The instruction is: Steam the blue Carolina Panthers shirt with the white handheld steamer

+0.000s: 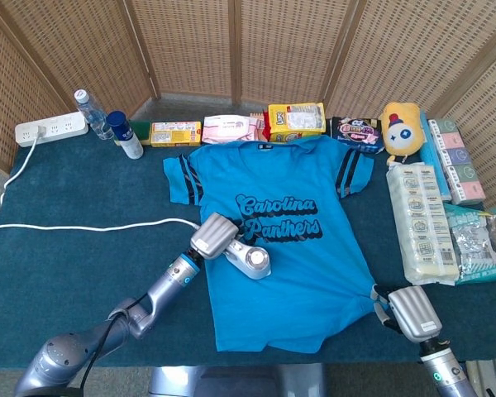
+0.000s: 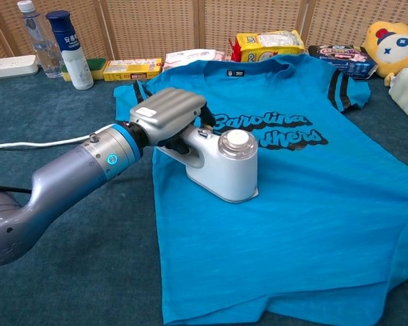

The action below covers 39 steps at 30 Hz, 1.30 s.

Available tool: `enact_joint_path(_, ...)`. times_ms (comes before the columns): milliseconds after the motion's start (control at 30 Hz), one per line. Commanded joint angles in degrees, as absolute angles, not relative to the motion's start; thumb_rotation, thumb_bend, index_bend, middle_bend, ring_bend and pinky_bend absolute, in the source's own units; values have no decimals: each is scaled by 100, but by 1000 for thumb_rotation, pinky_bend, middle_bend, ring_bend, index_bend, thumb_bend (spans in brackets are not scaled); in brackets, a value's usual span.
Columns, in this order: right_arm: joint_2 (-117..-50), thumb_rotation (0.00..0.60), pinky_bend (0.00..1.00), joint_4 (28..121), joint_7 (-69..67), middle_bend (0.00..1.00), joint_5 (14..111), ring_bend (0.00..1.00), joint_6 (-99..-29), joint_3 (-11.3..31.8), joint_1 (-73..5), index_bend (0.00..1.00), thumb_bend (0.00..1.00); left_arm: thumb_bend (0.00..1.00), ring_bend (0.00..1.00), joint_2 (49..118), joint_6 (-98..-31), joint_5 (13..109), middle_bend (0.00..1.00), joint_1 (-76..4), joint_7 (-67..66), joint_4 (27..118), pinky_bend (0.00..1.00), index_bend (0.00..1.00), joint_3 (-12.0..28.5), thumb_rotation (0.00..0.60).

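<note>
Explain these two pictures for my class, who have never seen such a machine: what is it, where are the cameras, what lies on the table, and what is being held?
This is a robot with two metal arms ending in mechanical hands. One picture looks down from its head, the other from its chest. On the green table lies a blue shirt. The left hand grips a white steamer standing on the shirt. The right hand rests at the shirt's lower corner; whether it holds the cloth is unclear. Snack packets, bottles, a power strip and a yellow plush toy line the far edge.
</note>
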<state>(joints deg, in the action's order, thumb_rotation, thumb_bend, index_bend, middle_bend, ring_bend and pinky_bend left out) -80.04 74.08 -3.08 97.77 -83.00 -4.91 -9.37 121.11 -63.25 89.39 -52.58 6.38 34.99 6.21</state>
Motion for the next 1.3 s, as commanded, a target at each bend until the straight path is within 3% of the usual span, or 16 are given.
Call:
enact_joint_path(33, -7995, 600, 821, 7430, -290, 690, 9784, 735, -8307, -489, -936, 700, 606, 482, 707, 11974, -6454, 8981, 800, -5197, 672, 3800, 761, 763, 579, 600)
enact_joint_path(600, -7992, 600, 821, 7570, -150, 690, 9837, 735, -8237, -500, -977, 700, 606, 479, 706, 10610, -7041, 8759, 800, -4371, 721, 5089, 761, 763, 524, 600)
enact_joint_path(933, -8077, 600, 821, 7650, 6, 690, 9823, 735, -8058, -498, -1055, 700, 606, 473, 706, 10001, -6903, 8493, 800, -3894, 946, 4724, 761, 763, 434, 600)
enact_joint_path(1300, -8102, 600, 819, 7740, 128, 689, 9767, 731, -7972, -488, -1078, 700, 605, 471, 706, 10302, -6537, 8318, 800, -3871, 1183, 3831, 762, 763, 515, 600)
